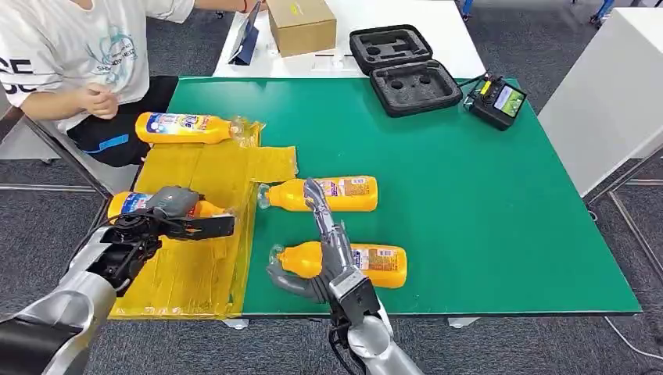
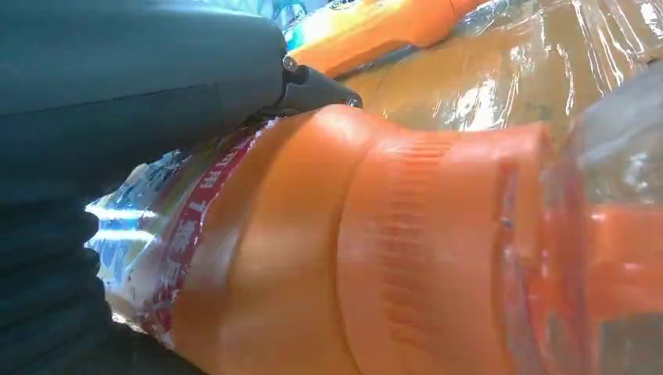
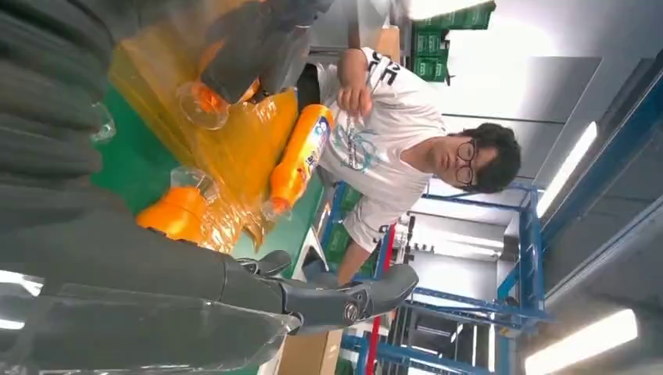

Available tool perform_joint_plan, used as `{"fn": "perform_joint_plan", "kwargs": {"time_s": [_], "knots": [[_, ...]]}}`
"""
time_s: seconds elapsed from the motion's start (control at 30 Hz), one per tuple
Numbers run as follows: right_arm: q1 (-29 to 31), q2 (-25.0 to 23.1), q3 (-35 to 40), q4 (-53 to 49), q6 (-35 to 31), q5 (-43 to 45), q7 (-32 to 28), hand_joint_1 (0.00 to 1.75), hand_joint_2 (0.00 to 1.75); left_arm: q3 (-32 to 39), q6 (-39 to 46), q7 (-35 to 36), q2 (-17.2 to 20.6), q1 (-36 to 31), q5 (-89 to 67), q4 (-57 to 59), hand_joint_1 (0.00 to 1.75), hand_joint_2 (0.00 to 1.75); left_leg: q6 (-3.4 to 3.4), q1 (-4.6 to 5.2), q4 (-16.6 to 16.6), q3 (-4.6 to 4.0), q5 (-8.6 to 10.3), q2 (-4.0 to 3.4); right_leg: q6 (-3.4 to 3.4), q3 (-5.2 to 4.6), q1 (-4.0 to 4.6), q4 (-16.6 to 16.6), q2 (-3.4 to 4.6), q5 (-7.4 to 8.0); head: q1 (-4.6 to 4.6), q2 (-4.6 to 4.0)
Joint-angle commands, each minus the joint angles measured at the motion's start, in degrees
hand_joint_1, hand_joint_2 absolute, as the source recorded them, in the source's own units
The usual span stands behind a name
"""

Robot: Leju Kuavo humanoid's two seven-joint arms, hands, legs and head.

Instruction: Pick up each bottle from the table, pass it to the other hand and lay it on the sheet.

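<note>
While the left hand [image 1: 168, 211] grips one bottle [image 1: 137, 205] over the yellow sheet [image 1: 199, 258], releasing it tilted could send it rolling off the near-left edge. The right hand [image 1: 317, 262], fingers spread, is raised above the nearest bottle [image 1: 367, 262] on the green table [image 1: 485, 219]; it may skid if touched. The far black case [image 1: 403, 66] lies open, its foam hollows bare.

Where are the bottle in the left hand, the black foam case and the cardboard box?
Bottle in the left hand [image 2: 313, 258]: left wrist view, on its orange shoulder.
Black foam case [image 1: 414, 86]: head view, on the nearer half's foam.
Cardboard box [image 1: 302, 25]: head view, on its top face.
</note>
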State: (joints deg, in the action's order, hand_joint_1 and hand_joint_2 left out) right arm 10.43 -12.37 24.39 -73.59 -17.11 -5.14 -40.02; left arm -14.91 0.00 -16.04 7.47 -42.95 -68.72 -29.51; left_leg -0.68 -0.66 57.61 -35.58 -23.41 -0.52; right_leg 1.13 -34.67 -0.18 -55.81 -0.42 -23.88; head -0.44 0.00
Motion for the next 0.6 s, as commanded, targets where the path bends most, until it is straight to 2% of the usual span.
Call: {"fn": "perform_joint_plan", "kwargs": {"time_s": [0.03, 0.17, 0.2, 0.23, 0.27, 0.5, 0.53, 0.6], "knots": [[2.12, -0.24, -1.57, 3.59, 0.04, 0.17, 0.02, 0.0, 1.75, -1.93, -0.62, 0.29, -0.34, -2.13, -0.22, 5.62, 1.75, 1.75, 0.0, 0.03, -0.05, 0.31, -0.1, 0.02, 0.0, 0.29, -0.04, 0.03, 0.05, -0.1, 0.0, 0.0], [2.17, -0.24, -1.54, 3.84, 0.0, 0.1, 0.02, 0.0, 1.75, -1.51, -0.91, 0.44, -0.39, -2.18, 0.29, 5.96, 1.75, 1.75, 0.0, 0.02, -0.06, 0.27, -0.07, 0.02, 0.0, 0.26, -0.03, 0.04, 0.04, -0.08, 0.0, 0.0], [2.23, -0.27, -1.52, 3.99, 0.11, 0.17, 0.02, 0.0, 1.75, -1.24, -1.23, 0.41, -0.45, -2.3, 0.68, 6.17, 1.57, 1.75, 0.0, 0.02, -0.05, 0.21, -0.05, -0.01, -0.01, 0.2, -0.02, 0.04, 0.05, -0.05, 0.0, 0.0], [2.27, -0.26, -1.49, 4.08, 0.08, 0.14, 0.02, 0.0, 1.75, -1.23, -1.39, 0.43, -0.43, -2.41, 0.74, 6.31, 0.47, 1.75, 0.0, 0.02, -0.07, 0.36, -0.1, 0.01, -0.01, 0.35, -0.03, 0.05, 0.06, -0.1, 0.0, 0.0], [2.3, -0.29, -1.52, 4.24, 0.06, 0.22, 0.02, 0.0, 1.75, -0.63, -2.08, 0.25, -0.55, -2.6, 1.53, 6.65, 0.0, 1.75, 0.0, 0.02, -0.06, 0.27, -0.07, 0.01, -0.01, 0.25, -0.03, 0.03, 0.05, -0.07, 0.0, 0.0], [2.53, -0.22, -1.69, 5.23, -0.21, 0.61, 0.02, 0.0, 1.75, 2.04, -7.37, -3.58, -1.06, -2.86, 6.71, 7.41, 0.0, 1.75, 0.0, 0.03, -0.08, 0.3, -0.07, 0.0, 0.0, 0.29, -0.04, 0.06, 0.06, -0.06, 0.0, 0.0], [2.69, -0.24, -1.8, 5.51, -0.4, 0.56, 0.02, 0.0, 1.75, 2.08, -7.96, -3.79, -1.14, -2.9, 7.08, 7.4, 0.0, 0.0, 0.0, 0.02, -0.06, 0.25, -0.06, 0.0, 0.0, 0.25, -0.03, 0.05, 0.06, -0.05, 0.0, 0.0], [2.94, -0.33, -2.16, 6.06, -0.51, 0.68, 0.02, 0.0, 1.75, 2.15, -8.05, -2.65, -1.41, -3.07, 7.51, 7.27, 0.0, 0.0, 0.0, 0.03, -0.07, 0.29, -0.07, 0.01, 0.0, 0.3, -0.04, 0.05, 0.05, -0.07, 0.0, 0.0]]}}
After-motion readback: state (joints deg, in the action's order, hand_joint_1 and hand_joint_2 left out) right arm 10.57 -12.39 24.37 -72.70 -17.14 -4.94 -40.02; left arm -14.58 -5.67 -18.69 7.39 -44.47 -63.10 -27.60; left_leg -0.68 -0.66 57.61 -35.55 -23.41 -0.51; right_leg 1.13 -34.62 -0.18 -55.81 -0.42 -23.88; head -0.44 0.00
